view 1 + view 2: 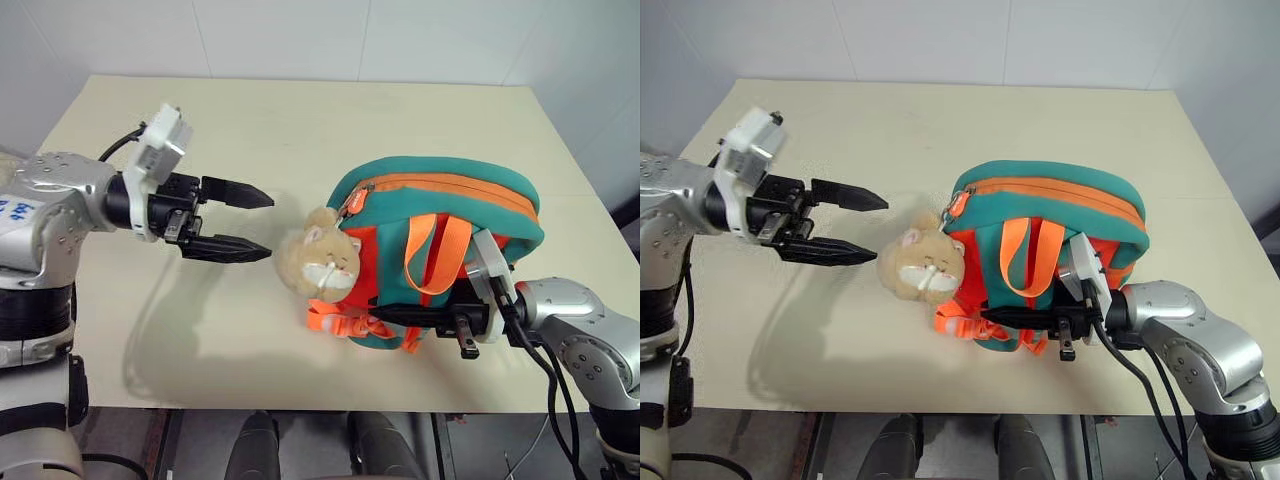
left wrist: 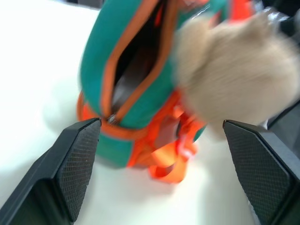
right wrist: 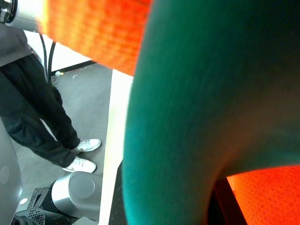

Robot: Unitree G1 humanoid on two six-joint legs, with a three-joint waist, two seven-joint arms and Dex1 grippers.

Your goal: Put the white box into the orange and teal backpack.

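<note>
I see the orange and teal backpack (image 1: 440, 215) standing on the table (image 1: 300, 130), zipper open. My left gripper (image 1: 250, 222) hangs spread and empty beside the backpack's plush charm (image 1: 318, 262). My right gripper (image 1: 992, 318) is clenched on the backpack's shoulder strap.

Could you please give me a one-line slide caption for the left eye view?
Open left gripper hovers beside the plush charm while the right gripper pinches the orange and teal backpack on the table.

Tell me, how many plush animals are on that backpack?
1: a tan plush animal charm hangs at the orange and teal backpack on its left-arm side. Others may be hidden behind.
</note>
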